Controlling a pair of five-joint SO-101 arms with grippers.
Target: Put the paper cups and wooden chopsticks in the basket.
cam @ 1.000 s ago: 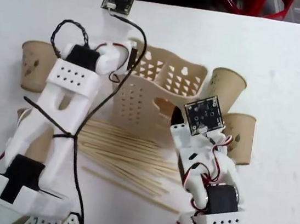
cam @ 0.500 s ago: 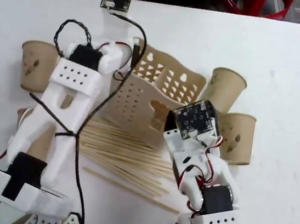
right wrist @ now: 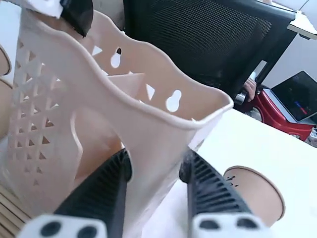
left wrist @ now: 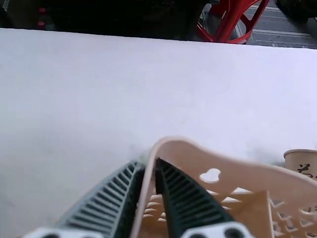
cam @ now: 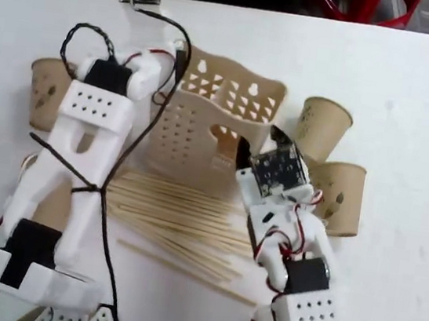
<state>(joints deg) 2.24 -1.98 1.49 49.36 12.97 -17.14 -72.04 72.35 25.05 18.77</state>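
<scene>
Left fingers (left wrist: pixel 185 198) are pinching the rim of the beige perforated plastic basket (cam: pixel 203 123), nearly closed. The right fingers (right wrist: pixel 104 191) are open around its corner, set wider apart. Both should be moving together (no twisting), clearing the loose wooden chopsticks (cam: pixel 182 224) just behind the right fingers and the brown paper cups (cam: pixel 323 126) beside them.

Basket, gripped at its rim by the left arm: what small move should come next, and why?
Probably keep the right end effector open and back it off the basket wall, while the left end effector holds the rim. A paper cup lies close beside the right end effector, and the chopsticks lie on the table outside the basket.
</scene>
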